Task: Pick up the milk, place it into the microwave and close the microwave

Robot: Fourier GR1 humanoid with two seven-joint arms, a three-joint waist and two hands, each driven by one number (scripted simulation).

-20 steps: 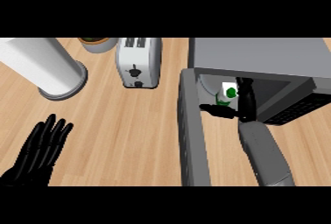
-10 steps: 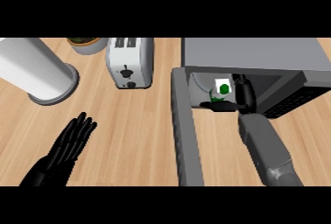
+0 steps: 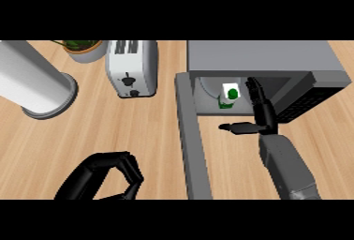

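So milk [image 3: 230, 95] in microwave [image 3: 262, 54], R hand [image 3: 263, 117] fingers straight beside it, L hand [image 3: 104, 176] curled empty, open door [image 3: 190, 140] btwn.

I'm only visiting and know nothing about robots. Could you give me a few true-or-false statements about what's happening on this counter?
1. The milk stands inside the microwave. True.
2. The microwave's door is shut. False: it stands open.
3. The left hand holds the toaster. False: its fingers are curled on nothing, well apart from the toaster.
4. The right hand is inside the microwave's opening beside the milk, fingers straight. True.
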